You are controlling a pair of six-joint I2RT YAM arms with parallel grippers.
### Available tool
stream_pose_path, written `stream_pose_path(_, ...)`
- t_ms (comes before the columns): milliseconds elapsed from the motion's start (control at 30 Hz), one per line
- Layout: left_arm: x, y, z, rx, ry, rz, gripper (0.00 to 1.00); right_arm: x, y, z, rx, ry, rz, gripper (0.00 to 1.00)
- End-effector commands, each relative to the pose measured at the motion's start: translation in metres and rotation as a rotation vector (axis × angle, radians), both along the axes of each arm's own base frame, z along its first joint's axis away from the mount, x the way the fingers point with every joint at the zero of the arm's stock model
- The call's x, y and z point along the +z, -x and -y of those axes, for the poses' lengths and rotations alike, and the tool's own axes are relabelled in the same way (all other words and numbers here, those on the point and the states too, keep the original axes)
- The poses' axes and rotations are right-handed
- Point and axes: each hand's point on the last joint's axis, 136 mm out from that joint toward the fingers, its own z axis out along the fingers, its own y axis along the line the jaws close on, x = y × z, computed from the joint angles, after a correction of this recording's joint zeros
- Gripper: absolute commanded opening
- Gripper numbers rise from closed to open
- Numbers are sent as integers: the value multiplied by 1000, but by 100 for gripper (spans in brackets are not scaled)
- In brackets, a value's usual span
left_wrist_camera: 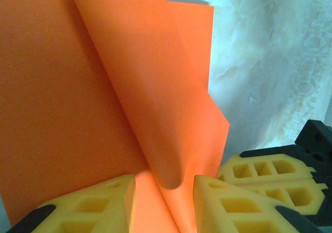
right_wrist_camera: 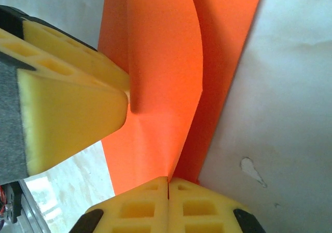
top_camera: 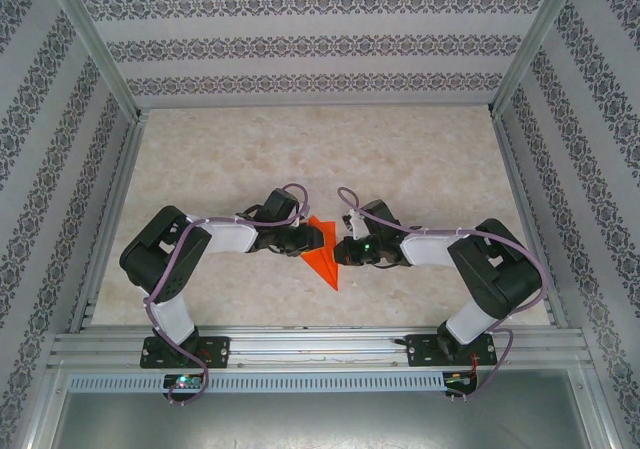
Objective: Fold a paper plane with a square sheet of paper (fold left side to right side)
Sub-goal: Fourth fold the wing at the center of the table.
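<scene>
At ctr: R end effector [right_wrist_camera: 167,183] pinches paper [right_wrist_camera: 166,62]; L end effector [left_wrist_camera: 165,181] straddles it.

The left arm [top_camera: 225,237] and the right arm [top_camera: 430,247] are each bent sharply at the elbow and reach inward, with their wrists meeting nose to nose at the centre of the top view. The left gripper [top_camera: 305,239] has its yellow fingers [left_wrist_camera: 104,207] standing part-way apart. The right gripper [top_camera: 343,253] has its fingertips pressed flush together at the bottom centre of its wrist view, nipping the raised flap of the square sheet of paper [right_wrist_camera: 166,62].
</scene>
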Motion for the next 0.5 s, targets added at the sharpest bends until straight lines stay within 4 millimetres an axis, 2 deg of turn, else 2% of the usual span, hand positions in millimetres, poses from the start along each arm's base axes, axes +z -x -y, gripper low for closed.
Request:
stream_pose_path(0,-18,10,-9,11,-73,-53,35,-4,-4,0,7,28,7,3)
stream_pose_path(267,-19,10,-9,12,-70,-53,35,-10,-3,0,8,39,-6,3)
stream_pose_path(467,-13,9,-7,11,-55,-41,39,-22,3,5,0,76,-47,2)
